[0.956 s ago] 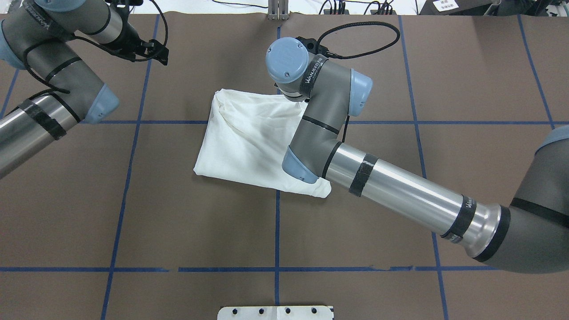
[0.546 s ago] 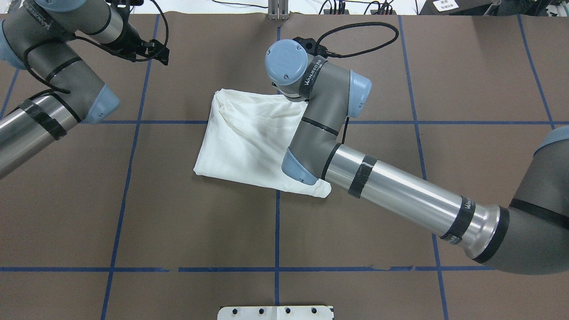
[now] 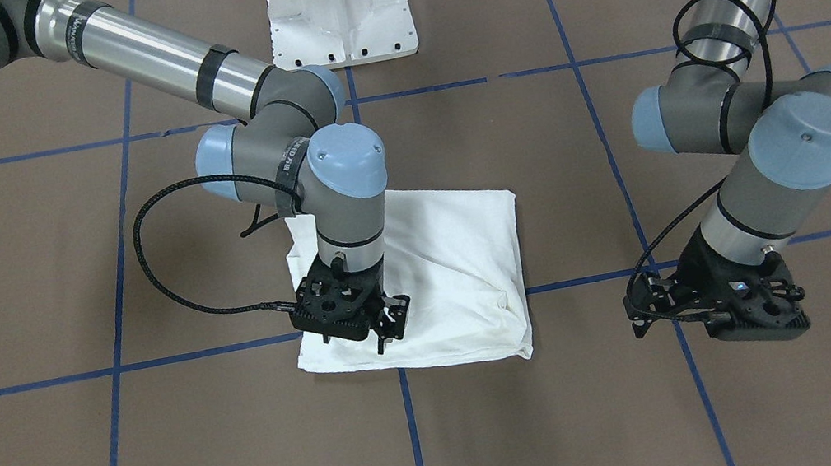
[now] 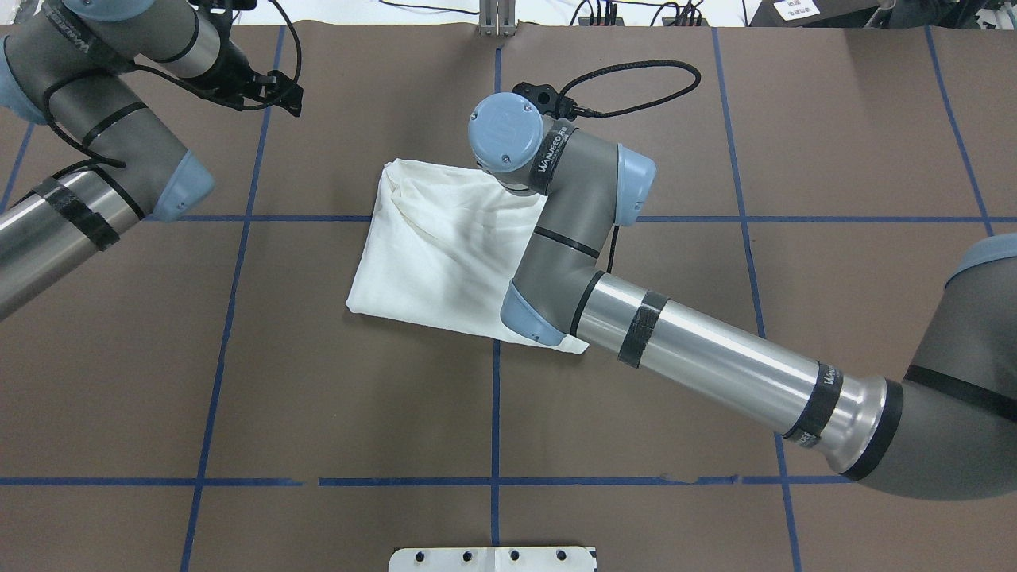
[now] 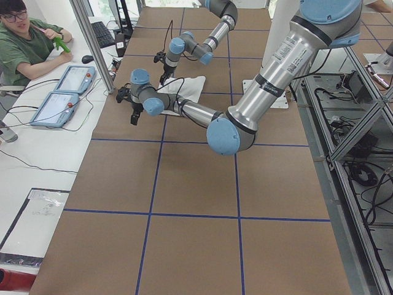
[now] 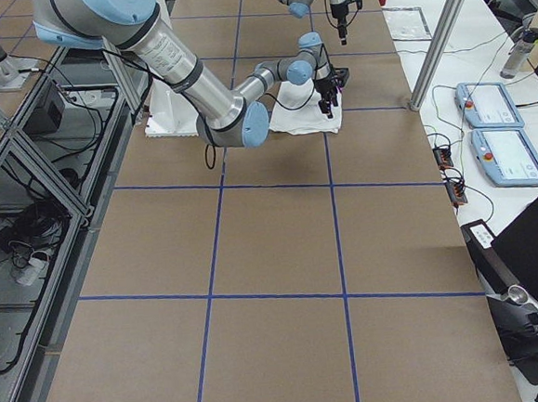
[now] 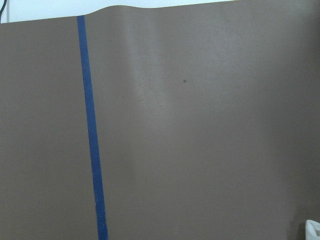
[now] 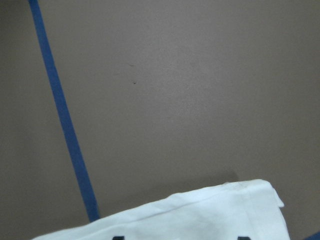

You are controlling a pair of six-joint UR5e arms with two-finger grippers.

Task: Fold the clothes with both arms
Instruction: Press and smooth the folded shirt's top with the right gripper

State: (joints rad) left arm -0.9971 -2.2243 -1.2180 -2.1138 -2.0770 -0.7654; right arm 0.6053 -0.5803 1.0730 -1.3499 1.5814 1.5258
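Note:
The white shirt (image 4: 433,254) lies folded into a rough square at the middle of the brown table; it also shows in the front view (image 3: 461,259). Its edge, with my right gripper's black fingertips, shows at the bottom of the right wrist view (image 8: 200,215). My right gripper (image 3: 391,323) hangs fingers-down just above the shirt's far edge, open and empty; in the overhead view its wrist hides it. My left gripper (image 4: 288,91) is open and empty over bare table, well off to the shirt's far left; it also shows in the front view (image 3: 635,315).
Blue tape lines (image 4: 496,413) divide the brown table cover into squares. The white pedestal base (image 3: 339,12) stands at the robot's edge. Beyond the far edge are two tablets (image 5: 64,92), an aluminium post (image 5: 92,43) and a seated operator (image 5: 24,43).
My right wrist has shifted a little left and back toward the robot, over the shirt's far edge. The shirt and the left arm have not moved.

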